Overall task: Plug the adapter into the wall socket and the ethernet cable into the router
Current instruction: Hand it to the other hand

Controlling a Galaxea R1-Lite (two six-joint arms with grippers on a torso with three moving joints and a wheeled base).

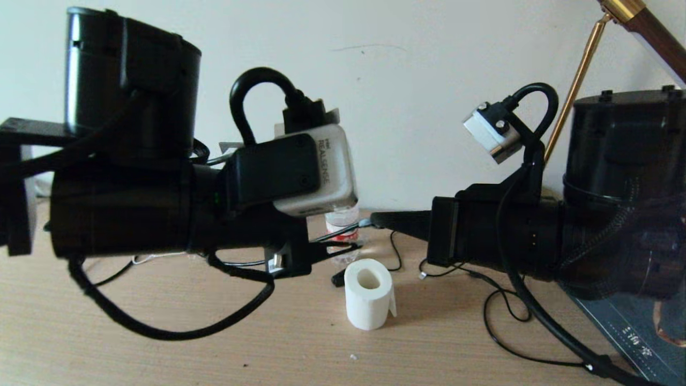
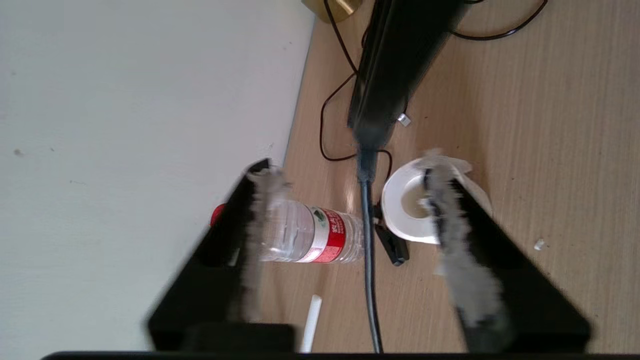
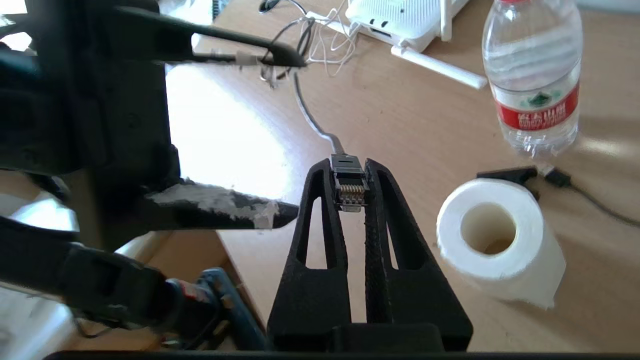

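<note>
My right gripper (image 3: 349, 167) is shut on the ethernet cable's black plug (image 3: 350, 187), clear tip toward the camera. The cable (image 3: 311, 117) trails off toward the router (image 3: 400, 20), a white body with stick antennas at the back of the desk. In the left wrist view the same cable (image 2: 368, 260) runs through the gap of my left gripper (image 2: 350, 175), which is open and touches nothing. In the head view both grippers meet above the desk, left (image 1: 356, 237) and right (image 1: 375, 220). The adapter and the wall socket are out of view.
A water bottle (image 1: 343, 225) stands by the wall and a toilet-paper roll (image 1: 368, 292) in front of it. A chunky black plug (image 3: 505, 175) and thin black cords (image 1: 498, 316) lie on the wooden desk. A blue mat (image 1: 632, 332) and a brass lamp pole (image 1: 576, 80) are at the right.
</note>
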